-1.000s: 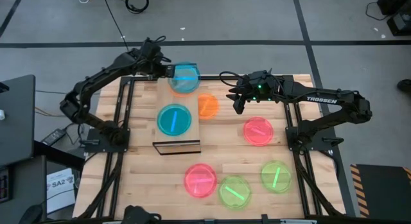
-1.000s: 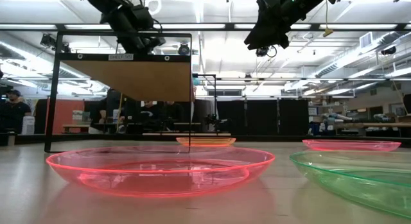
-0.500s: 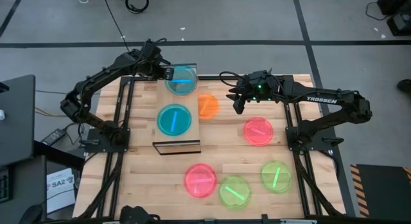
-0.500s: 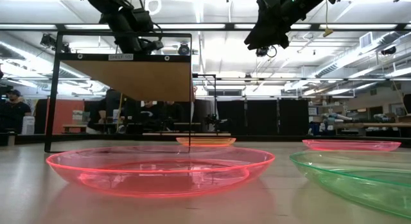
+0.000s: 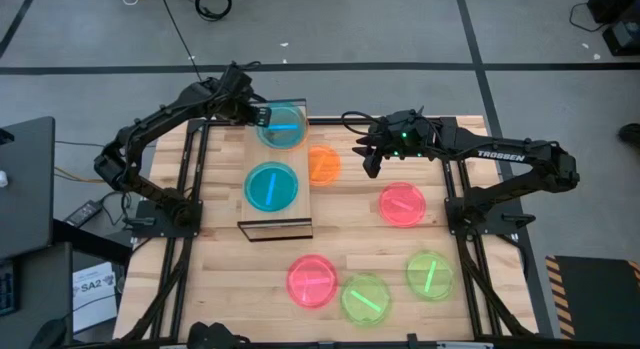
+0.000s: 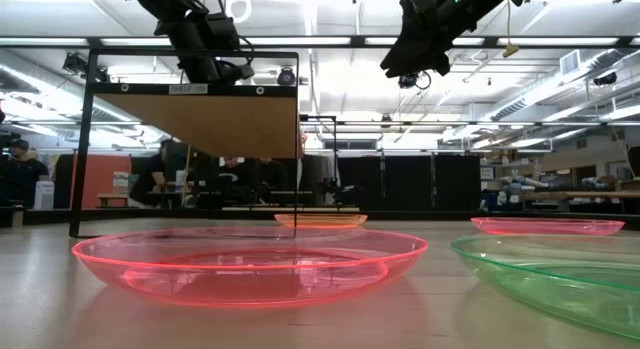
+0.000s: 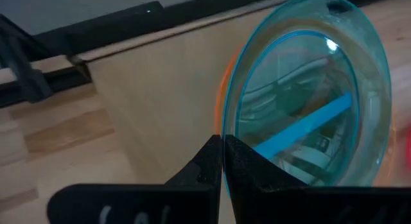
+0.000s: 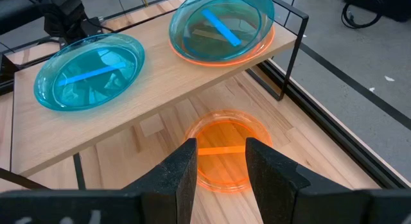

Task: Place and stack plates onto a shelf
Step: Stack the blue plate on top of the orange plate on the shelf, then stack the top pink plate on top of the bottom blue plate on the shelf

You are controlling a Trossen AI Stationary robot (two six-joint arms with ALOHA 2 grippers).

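Teal plate slid left, upper-centre shelf; left gripper pinches rim. Stacking on orange; next: release. Right gripper parted, waiting.

Three plates on the shelf — far two stacked, five plates on tabletop to its right.

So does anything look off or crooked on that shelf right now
One thing: at the shelf's far end, the teal plate sits tilted on an orange plate, its rim pinched by the left gripper.
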